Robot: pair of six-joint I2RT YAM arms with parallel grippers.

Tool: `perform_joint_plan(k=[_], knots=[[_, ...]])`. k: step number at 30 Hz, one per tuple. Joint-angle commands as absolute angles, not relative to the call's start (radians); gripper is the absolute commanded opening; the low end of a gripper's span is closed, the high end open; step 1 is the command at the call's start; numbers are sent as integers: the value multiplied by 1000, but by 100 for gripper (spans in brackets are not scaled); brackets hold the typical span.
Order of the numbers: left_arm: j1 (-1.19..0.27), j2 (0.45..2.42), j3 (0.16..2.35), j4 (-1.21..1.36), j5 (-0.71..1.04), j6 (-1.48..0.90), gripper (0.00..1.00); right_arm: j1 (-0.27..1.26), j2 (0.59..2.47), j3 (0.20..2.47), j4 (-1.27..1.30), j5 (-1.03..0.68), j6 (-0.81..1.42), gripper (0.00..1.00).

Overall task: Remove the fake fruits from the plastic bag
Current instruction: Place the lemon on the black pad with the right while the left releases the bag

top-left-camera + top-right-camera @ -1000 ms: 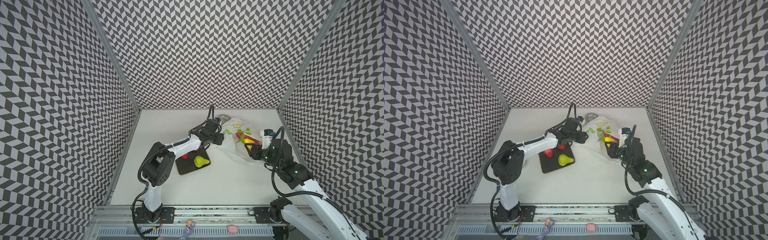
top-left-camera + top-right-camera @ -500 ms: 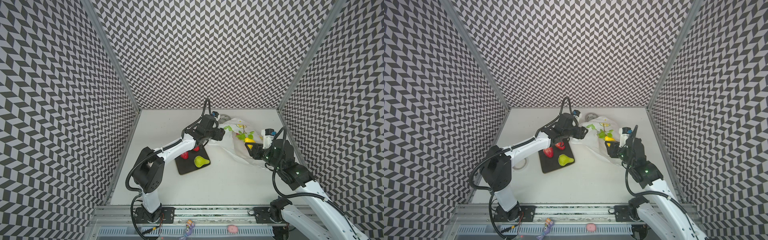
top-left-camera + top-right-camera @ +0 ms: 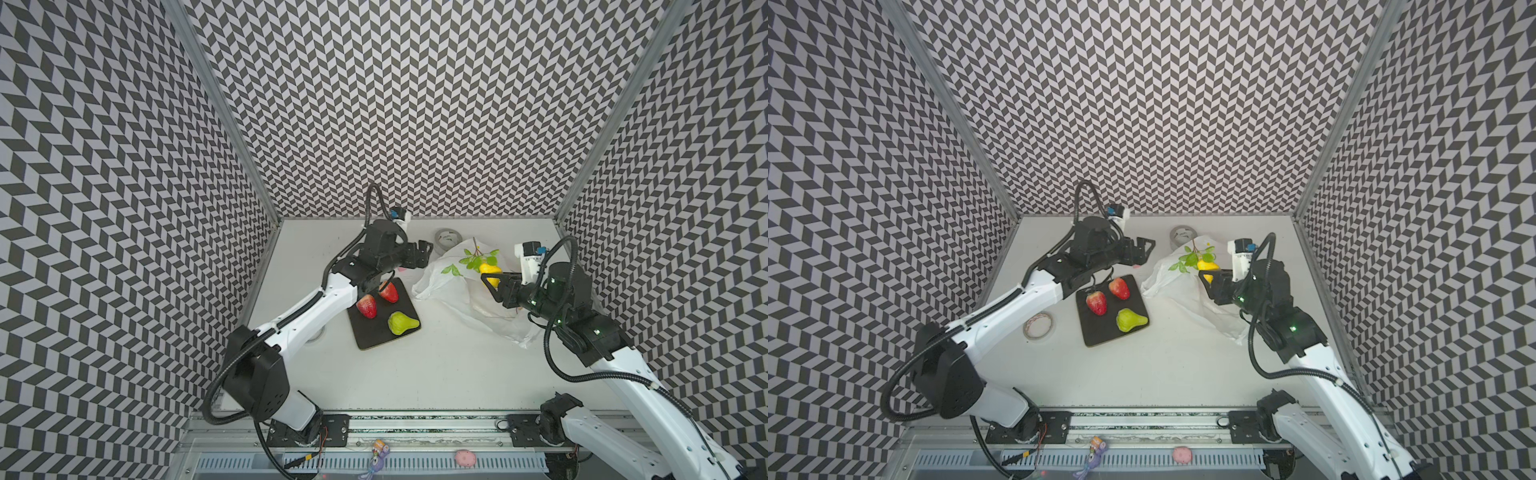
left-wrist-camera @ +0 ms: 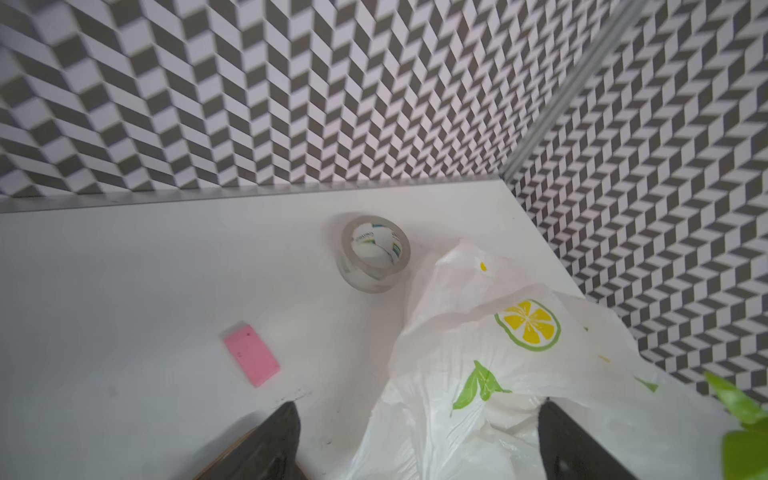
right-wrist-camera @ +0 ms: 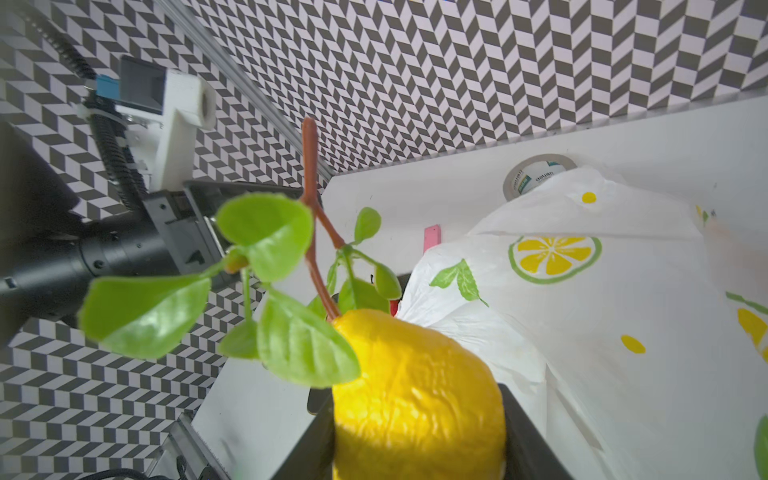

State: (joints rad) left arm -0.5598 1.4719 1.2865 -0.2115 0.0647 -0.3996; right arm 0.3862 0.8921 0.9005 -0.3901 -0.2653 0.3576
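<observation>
With right end effector [image 3: 493, 284] clamped on glossy yellow leafy lemon [image 5: 415, 395], left end effector [image 3: 424, 254] wide, lift slowly clear of crinkly white bag [image 3: 446, 283].

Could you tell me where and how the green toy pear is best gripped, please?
Probably across the round belly of the glossy green toy pear, straight down from above: it lies on its side on the black square mat, and its neck tapers.

Black-and-white chevron walls [image 3: 415, 104], white tabletop [image 3: 436, 374], even light
</observation>
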Motion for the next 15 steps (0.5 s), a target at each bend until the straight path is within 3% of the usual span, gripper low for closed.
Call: perform_joint_plan(k=[1,9,15], knots=[[-463,1357,1253,-238,9,-481,89,485,962,958,-290,-259,284,48],[-245,1132,1169,-305,-75,-541,87,858,1309,1090,-166,-67,22,48],[-210,1032,1183,-384,-217,-548,86,983,1603,1237,-152,-82,-98,48]])
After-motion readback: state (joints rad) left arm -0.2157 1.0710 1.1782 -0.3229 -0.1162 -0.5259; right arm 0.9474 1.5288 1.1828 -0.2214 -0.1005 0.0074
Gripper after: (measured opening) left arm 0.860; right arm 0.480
